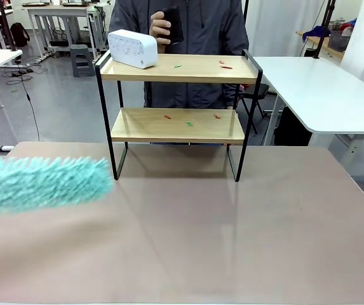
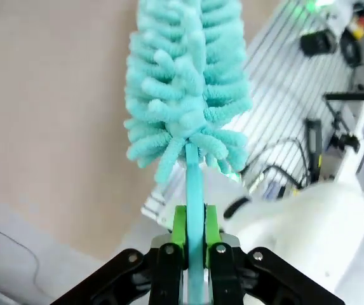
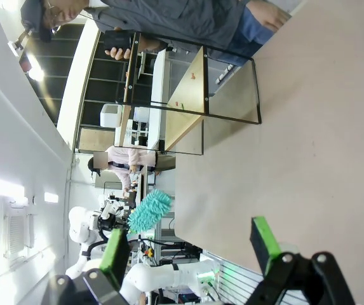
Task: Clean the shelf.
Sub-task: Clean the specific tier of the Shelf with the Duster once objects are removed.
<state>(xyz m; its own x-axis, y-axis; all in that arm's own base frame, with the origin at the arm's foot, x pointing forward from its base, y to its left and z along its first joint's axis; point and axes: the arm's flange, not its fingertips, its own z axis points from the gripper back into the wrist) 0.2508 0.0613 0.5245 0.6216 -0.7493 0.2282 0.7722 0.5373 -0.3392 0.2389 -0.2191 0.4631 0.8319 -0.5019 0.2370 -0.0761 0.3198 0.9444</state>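
The left claw (image 2: 194, 236) is clamping the teal duster (image 1: 42, 183) by its handle, low over the tabletop (image 1: 220, 241) (right claw (image 3: 190, 244) gaping wide, empty). Beyond, toward the far edge, the shelf (image 1: 143, 127) is standing scrap-strewn, apparently awaiting the duster's lift to board height.

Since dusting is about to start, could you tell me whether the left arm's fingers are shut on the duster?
Shut: both green-padded fingers press the teal handle of the duster.
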